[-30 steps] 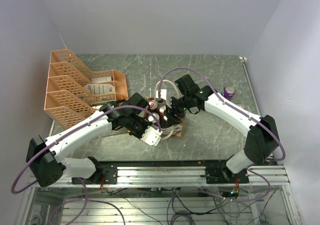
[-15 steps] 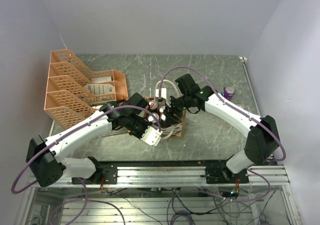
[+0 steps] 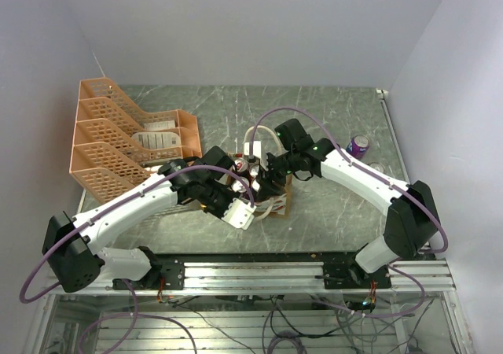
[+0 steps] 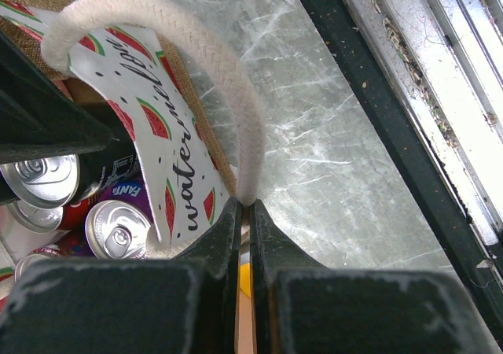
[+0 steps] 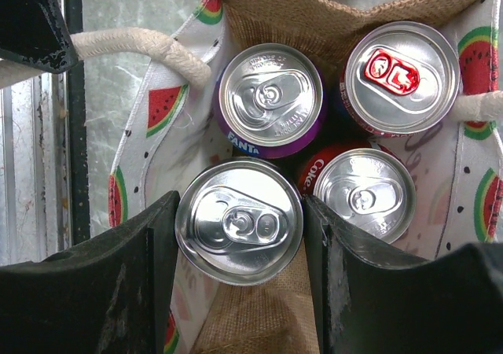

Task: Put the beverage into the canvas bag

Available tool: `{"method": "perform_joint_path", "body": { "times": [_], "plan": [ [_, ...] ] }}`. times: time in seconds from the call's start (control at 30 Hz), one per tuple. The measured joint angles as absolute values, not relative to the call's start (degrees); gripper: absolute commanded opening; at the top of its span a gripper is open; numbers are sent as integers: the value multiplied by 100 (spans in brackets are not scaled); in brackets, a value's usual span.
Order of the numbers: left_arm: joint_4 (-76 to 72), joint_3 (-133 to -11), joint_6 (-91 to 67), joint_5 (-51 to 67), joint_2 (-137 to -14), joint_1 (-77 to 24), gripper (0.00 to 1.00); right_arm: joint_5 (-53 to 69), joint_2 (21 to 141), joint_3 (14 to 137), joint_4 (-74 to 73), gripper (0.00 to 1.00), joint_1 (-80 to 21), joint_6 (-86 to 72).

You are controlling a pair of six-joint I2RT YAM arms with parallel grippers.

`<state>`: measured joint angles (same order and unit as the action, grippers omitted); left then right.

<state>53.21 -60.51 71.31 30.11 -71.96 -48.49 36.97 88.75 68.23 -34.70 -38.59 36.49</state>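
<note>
Right pincer (image 5: 240, 212) clamps the slick, stiff beverage (image 5: 236, 232) by its sides (probably heavy), left pincer (image 4: 246, 212) pinching the canvas bag's (image 4: 185, 173) limp handle (image 4: 228, 79).

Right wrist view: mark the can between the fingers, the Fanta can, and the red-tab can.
Held can (image 5: 239, 232): right wrist view, lid centre.
Fanta can (image 5: 270, 97): right wrist view, lid centre.
Red-tab can (image 5: 391, 67): right wrist view, red tab.

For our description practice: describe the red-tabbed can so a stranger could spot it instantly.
Find the watermelon-printed canvas bag near the middle of the table. Among the upright cans inside, the red-tabbed can sits in a corner beside the purple Fanta can. Its pull tab alone is red; the others' are silver.
</note>
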Motion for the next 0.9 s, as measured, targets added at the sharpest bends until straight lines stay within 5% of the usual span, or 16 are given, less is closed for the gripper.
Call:
{"method": "perform_joint_path", "body": {
  "times": [0.43, 0.6, 0.9],
  "plan": [
    [5304, -6020, 7133, 3011, -7190, -4849, 7, 3640, 8919, 6914, -3603, 71, -3874, 3671],
    [5301, -6020, 7133, 3011, -7190, -4849, 7, 3597, 8984, 6928, -3726, 82, -3907, 3693],
    [5280, -5977, 7133, 3011, -7168, -4849, 7, 3533, 8995, 6943, -3802, 85, -3916, 3691]
  ]
}}
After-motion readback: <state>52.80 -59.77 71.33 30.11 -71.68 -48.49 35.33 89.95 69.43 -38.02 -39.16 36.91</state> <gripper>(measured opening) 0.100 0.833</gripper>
